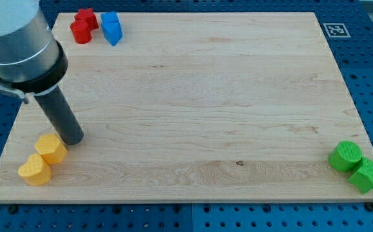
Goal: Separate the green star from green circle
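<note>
The green circle (346,156) sits near the board's lower right corner. The green star (369,174) lies just below and right of it, touching it, at the board's edge. My tip (73,137) is far away at the view's lower left, next to the yellow blocks. The whole width of the board lies between my tip and the green blocks.
A yellow hexagon block (51,148) and a yellow heart-like block (34,169) lie at the lower left, just below my tip. Two red blocks (83,26) and two blue blocks (111,27) sit at the top left. The wooden board (205,96) has a marker tag (335,29) off its top right corner.
</note>
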